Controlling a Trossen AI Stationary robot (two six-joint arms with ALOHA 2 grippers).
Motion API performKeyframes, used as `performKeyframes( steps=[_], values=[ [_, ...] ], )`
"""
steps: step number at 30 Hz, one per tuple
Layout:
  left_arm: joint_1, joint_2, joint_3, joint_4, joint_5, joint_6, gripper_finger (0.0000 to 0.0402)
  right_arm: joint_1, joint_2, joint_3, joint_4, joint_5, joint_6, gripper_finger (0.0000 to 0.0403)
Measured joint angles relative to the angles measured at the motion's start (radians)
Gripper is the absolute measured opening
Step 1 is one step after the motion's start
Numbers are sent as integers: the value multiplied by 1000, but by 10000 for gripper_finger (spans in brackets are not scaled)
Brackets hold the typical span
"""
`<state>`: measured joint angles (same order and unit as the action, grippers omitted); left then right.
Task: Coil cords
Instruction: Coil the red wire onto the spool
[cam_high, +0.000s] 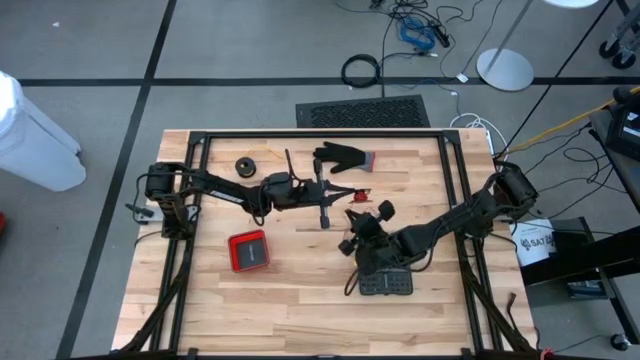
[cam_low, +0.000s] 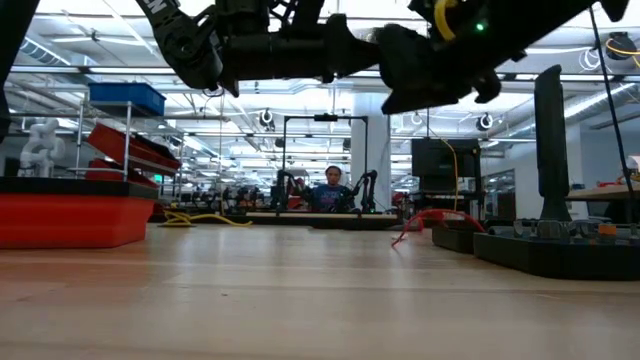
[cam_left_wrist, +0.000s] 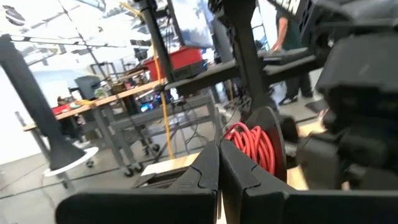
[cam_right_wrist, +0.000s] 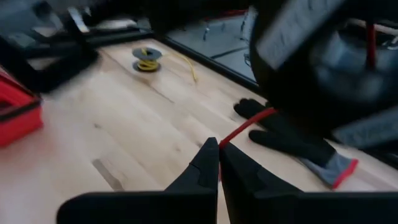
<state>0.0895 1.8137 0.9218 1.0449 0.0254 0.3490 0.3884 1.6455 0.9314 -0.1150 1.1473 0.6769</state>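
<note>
— While both arms hung over the middle of the frame, what did the surface and room look like?

— It was a pale wooden butcher-block table (cam_high: 300, 300) with a black metal frame around it, standing on a grey floor marked with dark lines. A black floor grille (cam_high: 362, 111) lay just above the table's upper edge, and a large ring of thick black cable (cam_high: 360, 70) lay on the floor beyond it. On the table sat a flat red square case (cam_high: 248, 250) at lower left, a black glove with a grey and red cuff (cam_high: 345, 156) near the top centre, and a black perforated tray (cam_high: 386, 283) below the right arm. The low view showed a long workshop with benches and a person seated far off.

— And the cords?

— One small round black spool of yellow cord (cam_high: 246, 165) sat at upper left, well apart from both grippers. A thin reddish-orange cord (cam_high: 362, 196) was at centre, just right of the left gripper (cam_high: 322, 190) and just above the right gripper (cam_high: 358, 222). The left wrist view showed a red coil (cam_left_wrist: 254, 144) close ahead of the fingers (cam_left_wrist: 205, 174).

— How did the jaws stand?

— Both pairs were pressed together, the left holding the spool of red cord and the right the cord's end.

— Any writing?

— A white label at right read partly "SAT"; the rest was unreadable.
</note>
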Motion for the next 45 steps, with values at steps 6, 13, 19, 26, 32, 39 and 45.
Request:
performKeyframes(
  steps=[6,13,19,26,32,39,45],
  values=[
    [0,6,0,4,-7,29,0,-28,0,65,34,-40,-117,0],
    [0,6,0,-22,-32,60,0,-26,0,228,-114,-27,-237,0],
    [0,6,0,-24,-32,61,0,8,0,407,-620,-27,6,0],
    [-7,7,0,-24,-31,78,0,49,0,514,-1079,-109,310,0],
    [-14,8,0,-21,-29,82,0,60,0,516,-1241,-172,404,0],
    [-14,8,1,-10,5,70,0,64,0,516,-1371,-175,460,0],
    [-13,8,1,5,45,11,0,73,1,458,-1368,-135,465,0]
  ],
)
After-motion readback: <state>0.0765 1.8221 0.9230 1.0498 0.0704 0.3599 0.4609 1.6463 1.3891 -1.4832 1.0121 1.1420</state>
